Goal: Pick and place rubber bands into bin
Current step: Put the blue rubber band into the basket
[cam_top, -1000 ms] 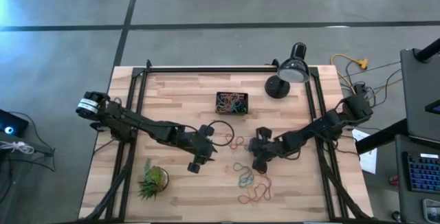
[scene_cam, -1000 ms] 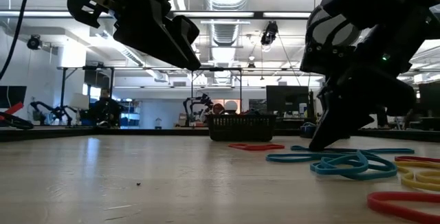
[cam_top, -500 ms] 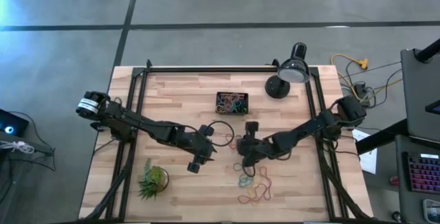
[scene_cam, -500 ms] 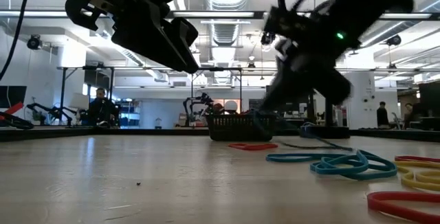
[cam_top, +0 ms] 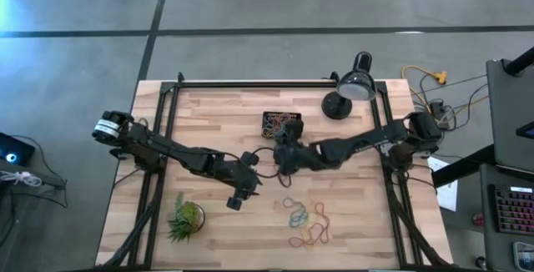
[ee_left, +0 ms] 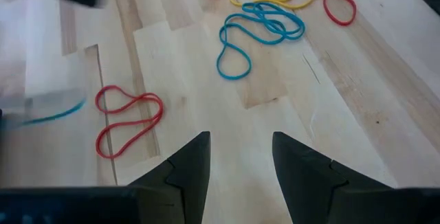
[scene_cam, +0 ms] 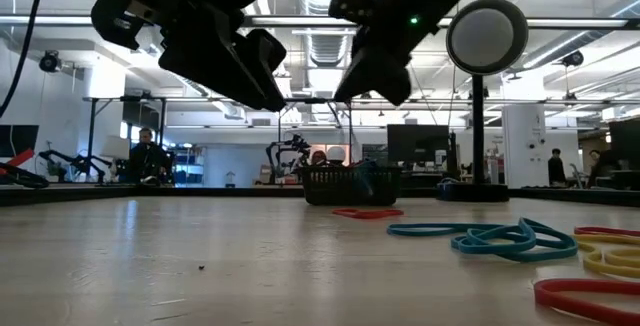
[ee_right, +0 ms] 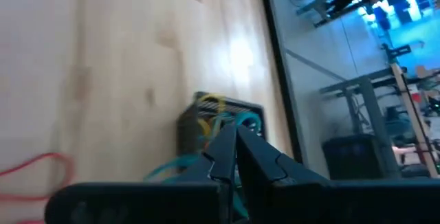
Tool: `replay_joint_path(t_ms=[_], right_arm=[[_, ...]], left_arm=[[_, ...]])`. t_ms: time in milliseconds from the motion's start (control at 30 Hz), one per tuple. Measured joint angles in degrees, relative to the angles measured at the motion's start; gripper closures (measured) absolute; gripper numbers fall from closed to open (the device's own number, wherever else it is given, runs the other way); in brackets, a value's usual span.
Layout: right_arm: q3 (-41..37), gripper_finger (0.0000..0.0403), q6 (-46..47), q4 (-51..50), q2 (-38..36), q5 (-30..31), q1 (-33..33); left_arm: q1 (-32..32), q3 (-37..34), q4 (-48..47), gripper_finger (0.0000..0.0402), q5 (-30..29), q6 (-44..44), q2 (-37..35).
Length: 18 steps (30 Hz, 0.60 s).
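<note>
High view: no legible writing

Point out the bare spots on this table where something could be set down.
Free: the far-left corner of the table, left of the bin, and the near-right edge beyond the rubber bands. Crowded: the middle, with both grippers, and the lamp corner. The plant takes the near-left.

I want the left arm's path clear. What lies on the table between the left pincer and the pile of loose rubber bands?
In the left wrist view, bare wood lies ahead of the open left pincer, then the blue band at the pile's near edge; a red band lies off to one side.
</note>
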Motion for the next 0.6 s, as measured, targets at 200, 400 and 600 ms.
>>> replay_joint_path(t_ms=[200, 400, 600], right_arm=[[1.54, 0.0394, -3.87, 0.18, -0.03, -1.80, -8.02], [1.13, 0.0394, -2.79, 0.94, -0.03, -10.22, -15.35], [0.50, 0.0394, -4.45, 3.82, -0.07, -11.41, -18.08]], left_arm=[[0.00, -0.71, -0.04, 0.0260, 0.00, -0.02, 0.00], [0.00, -1.16, -0.03, 0.0260, 0.00, 0.00, 0.00], [0.00, -1.26, -0.01, 0.0260, 0.02, 0.03, 0.00]])
